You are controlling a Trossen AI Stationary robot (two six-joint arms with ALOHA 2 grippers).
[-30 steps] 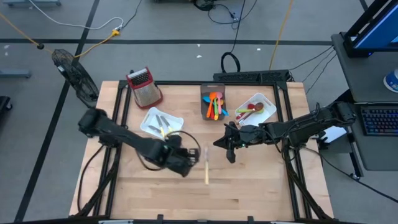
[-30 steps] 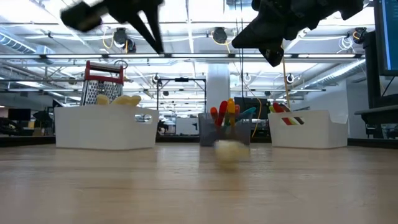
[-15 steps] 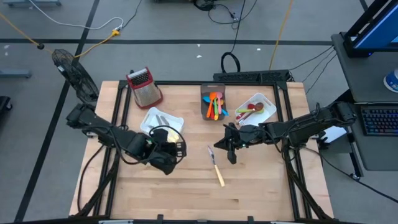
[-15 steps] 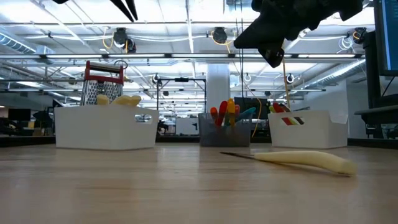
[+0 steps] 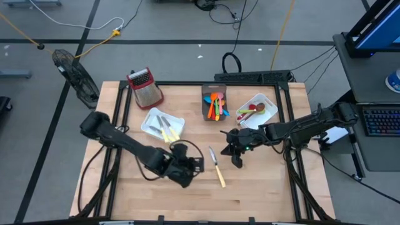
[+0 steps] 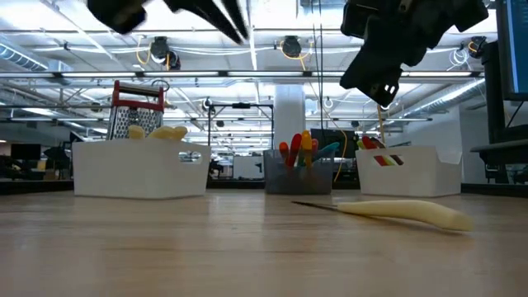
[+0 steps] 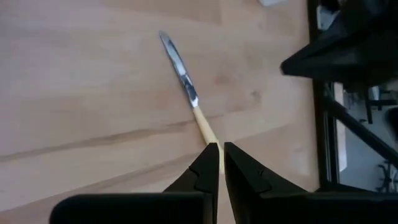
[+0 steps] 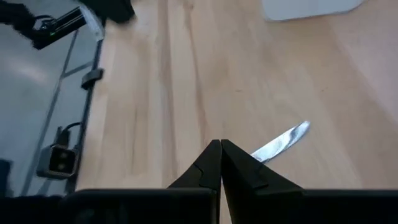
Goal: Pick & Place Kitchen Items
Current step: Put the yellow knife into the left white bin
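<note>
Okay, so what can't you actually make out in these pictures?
- Knife: in the left wrist view the left tool covers its handle end; in the right wrist view the right tool hides all but the blade.
- Left white bin: in the low view its wall hides the cutlery inside.
- Both arms: cropped by the low view's top edge.

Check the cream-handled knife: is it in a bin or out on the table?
Out. The cream-handled knife lies flat on the bare wooden table, between both arms, apart from the white bins.
</note>
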